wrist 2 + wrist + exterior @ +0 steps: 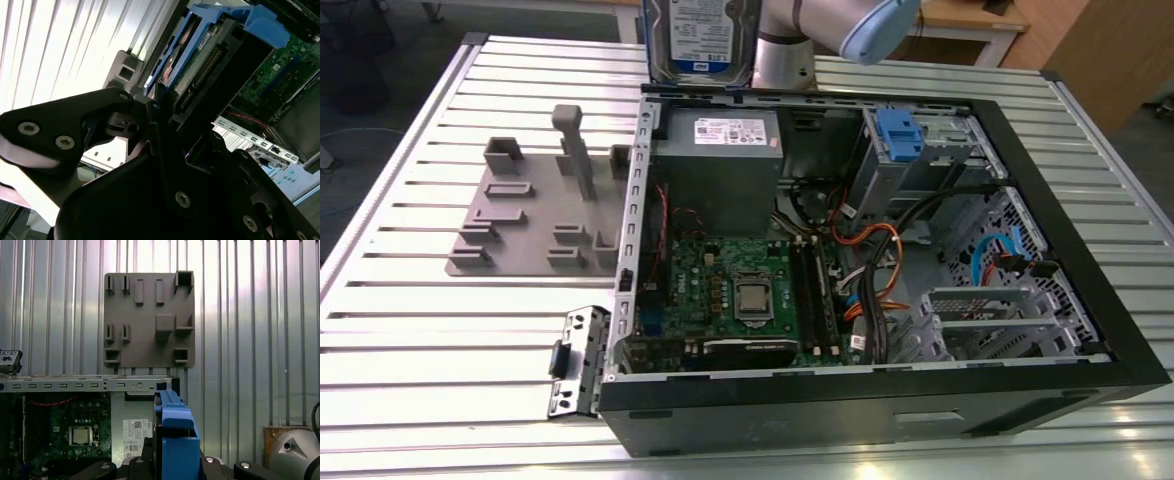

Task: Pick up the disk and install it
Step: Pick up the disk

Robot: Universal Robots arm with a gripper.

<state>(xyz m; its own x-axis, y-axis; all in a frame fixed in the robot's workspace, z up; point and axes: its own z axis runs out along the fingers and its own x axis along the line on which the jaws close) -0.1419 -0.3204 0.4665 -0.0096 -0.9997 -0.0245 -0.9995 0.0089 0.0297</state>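
The disk (700, 40) hangs upright above the far edge of the open computer case (1067, 260), its white-and-blue label facing the exterior camera. The second wrist view shows my gripper (155, 107) shut on the disk (200, 65), with the black fingers (112, 112) pressed to its sides near the blue rail. In the first wrist view the disk's blue rail (175, 435) stands edge-on over the case's rim (75, 385). The grey drive cage with a blue tab (901, 135) sits inside the case toward the exterior view's right, apart from the disk.
A grey box with a white sticker (720, 160) lies in the case just below the disk, with the green motherboard (734, 290) and cables (881, 260) nearer. A grey fixture plate (520, 220) with upright pegs rests on the ribbed metal table (400, 340) at the exterior view's left.
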